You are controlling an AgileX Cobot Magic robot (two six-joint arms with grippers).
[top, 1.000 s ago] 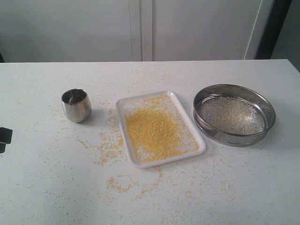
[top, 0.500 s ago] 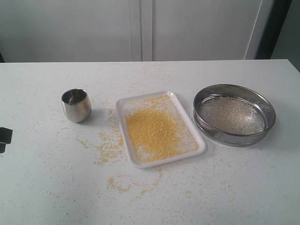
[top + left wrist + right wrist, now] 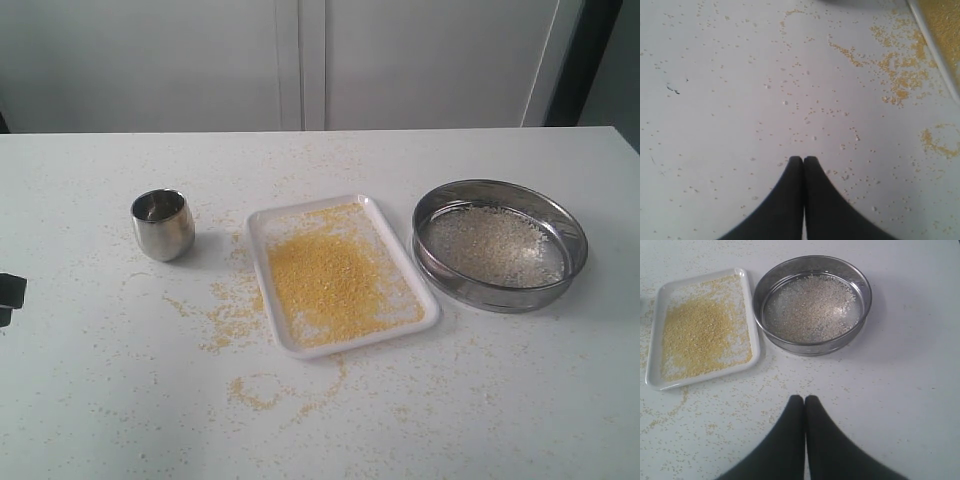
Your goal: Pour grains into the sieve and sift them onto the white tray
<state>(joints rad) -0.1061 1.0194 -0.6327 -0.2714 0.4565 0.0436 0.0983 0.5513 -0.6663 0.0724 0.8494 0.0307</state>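
Observation:
The white tray (image 3: 342, 275) lies mid-table with fine yellow grains (image 3: 330, 280) spread over it; it also shows in the right wrist view as the tray (image 3: 655, 340). To its right stands the sieve (image 3: 499, 245), holding pale beige-white bits (image 3: 492, 245) on its mesh, also seen as the sieve (image 3: 812, 304). My left gripper (image 3: 803, 159) is shut with nothing in it, over bare table sprinkled with grains. My right gripper (image 3: 804, 398) is shut and empty too, held back from the sieve. A dark part of the left arm (image 3: 10, 295) shows at the exterior view's left edge.
A small steel cup (image 3: 162, 224) stands upright left of the tray. Spilled yellow grains (image 3: 232, 305) lie scattered on the white table (image 3: 120, 400) between cup and tray and in front of the tray. White cabinet doors (image 3: 300, 60) rise behind the table.

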